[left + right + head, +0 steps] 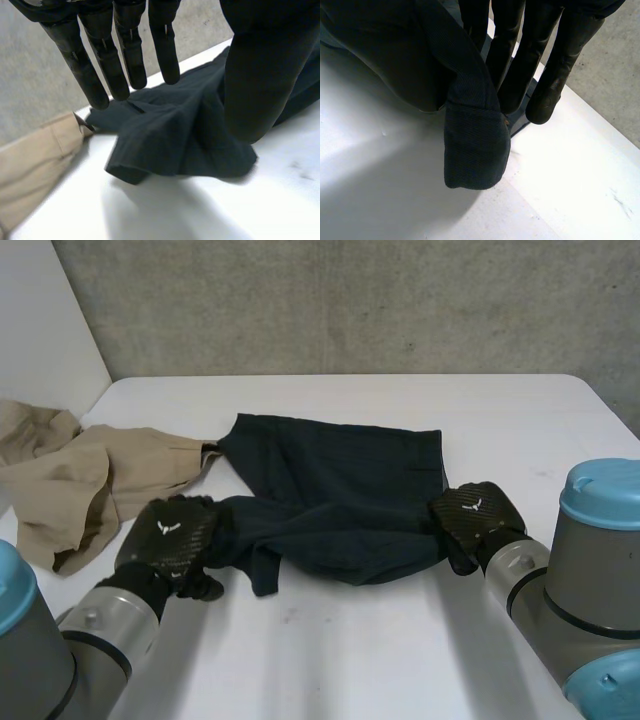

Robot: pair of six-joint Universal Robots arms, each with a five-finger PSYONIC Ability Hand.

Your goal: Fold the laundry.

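You have two garments and two hands at the flat white table. One dark navy cloth garment lies rumpled at the table's middle. One crumpled tan cloth garment lies to its left, touching its far left corner. Your left hand sits at the navy garment's near left corner, with its fingers straight and spread above the cloth, gripping nothing. Your right hand is at the right edge. A fold there appears pinched between the thumb and the straight fingers, though cloth hides the contact itself.
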